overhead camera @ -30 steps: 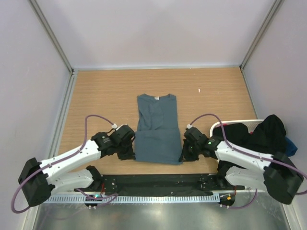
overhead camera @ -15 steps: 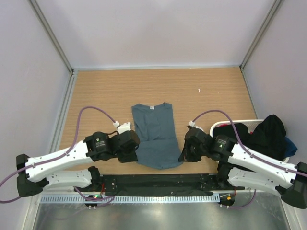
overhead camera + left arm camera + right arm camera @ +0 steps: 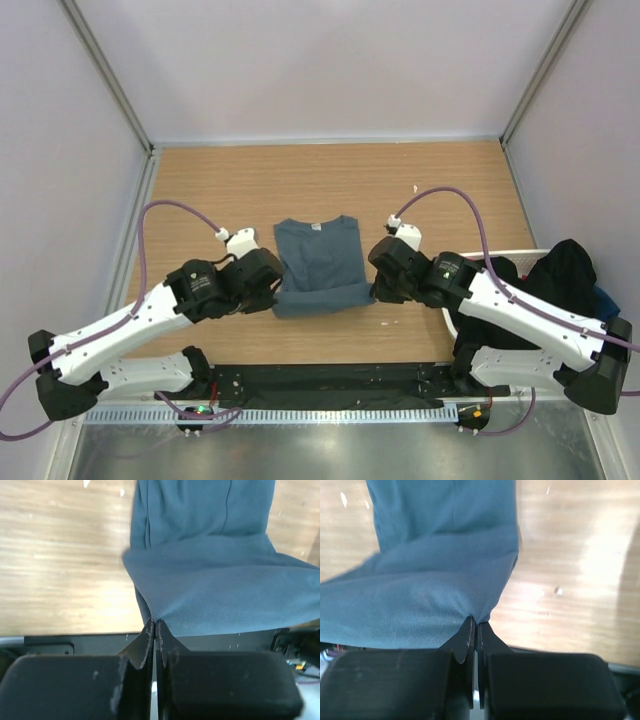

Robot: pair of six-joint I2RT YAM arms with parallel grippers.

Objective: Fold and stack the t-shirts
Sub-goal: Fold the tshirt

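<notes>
Two grips: left gripper (image 3: pixel 155 625), right gripper (image 3: pixel 474 622) each clenching a hem corner of the t-shirt (image 3: pixel 316 252)
Reason: holding hem taut, level, for folding toward collar

Left arm (image 3: pixel 130 322) extends forward and inward from its base. Left gripper (image 3: pixel 154 623) is pinched on a shirt (image 3: pixel 318 255) corner, jaws pressed together. Right arm (image 3: pixel 525 312) mirrors this pose. Right gripper (image 3: pixel 474 620) is clamped likewise on the opposite corner.

Table (image 3: pixel 200 190): light wood grain.
Laundry basket (image 3: pixel 518 254): white plastic, at the table's right side.
Speck (image 3: pixel 415 187): small, white, on the wood.
Walls (image 3: pixel 320 60): pale grey.
</notes>
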